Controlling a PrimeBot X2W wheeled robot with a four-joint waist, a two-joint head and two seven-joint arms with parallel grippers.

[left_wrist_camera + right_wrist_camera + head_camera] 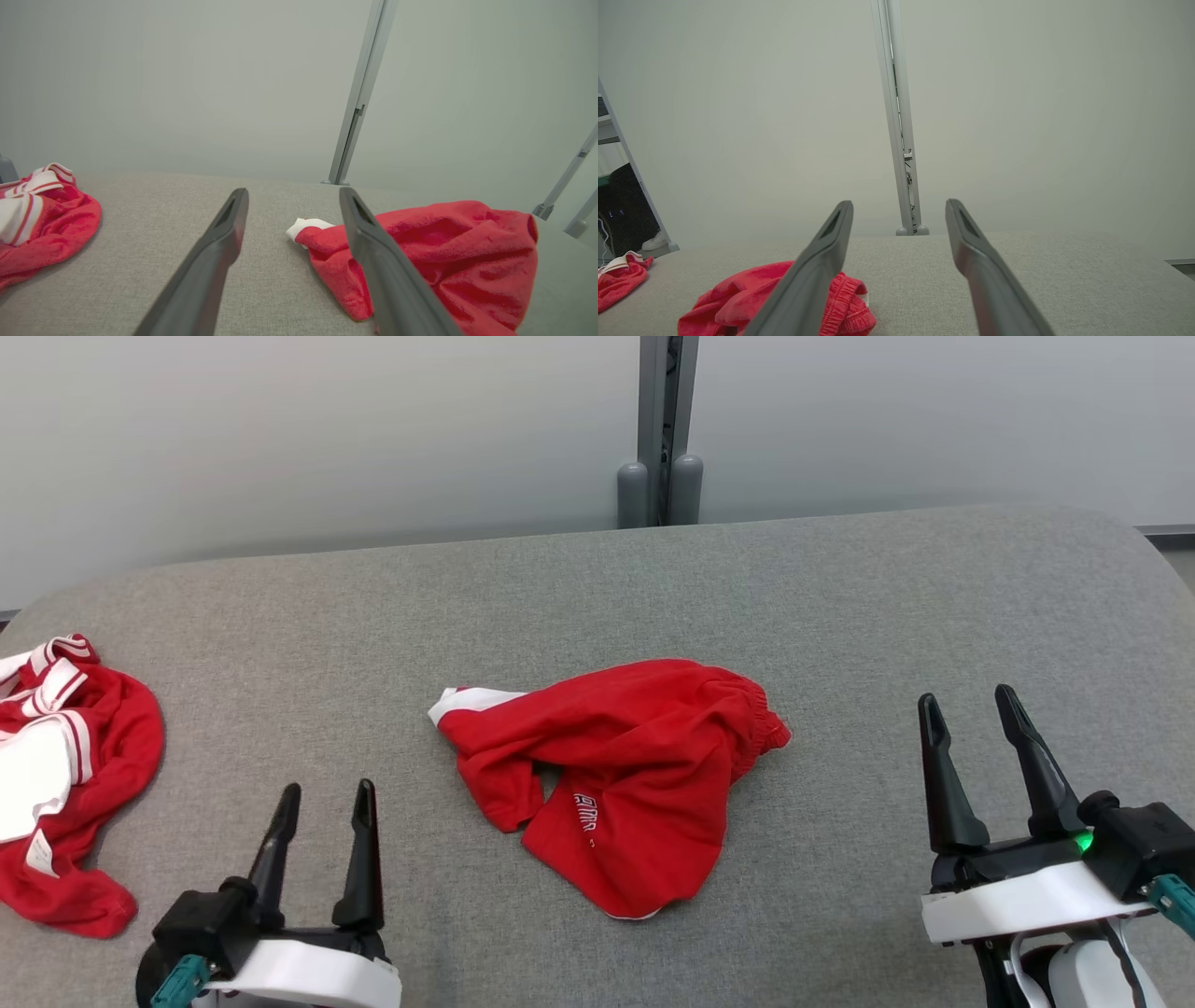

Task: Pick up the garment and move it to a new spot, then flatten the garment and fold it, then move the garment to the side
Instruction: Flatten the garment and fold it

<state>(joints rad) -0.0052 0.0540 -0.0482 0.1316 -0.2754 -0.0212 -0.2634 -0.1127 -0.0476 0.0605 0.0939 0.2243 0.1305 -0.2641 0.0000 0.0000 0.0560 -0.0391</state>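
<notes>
Near edge of the bench: the left gripper, dark two-finger w/ white wrist, stands by the near-left corner. Its fingers are spread apart and hold nothing. The right gripper, same build, stands by the near-right side, also spread wide and empty. Both are well apart from any cloth.

At the left edge lies a crumpled red garment with white striped trim, in a heap, approx. level w/ the left gripper.

Middle of the bench, between the two grippers and a bit farther: the crumpled red shorts with white edging and small white print, the task's garment as I judge. It lies bunched and partly doubled over, not flat, w/ the elastic waist toward the right.

Progress, my judgement: nothing is done yet. The pick-up, the move to a new spot, flattening, folding and the move aside are all left.

Nothing here serves as a container; both garments lie direct on the grey woven fabric bench.

Beyond the far edge: a grey metal post and a pale wall.
</notes>
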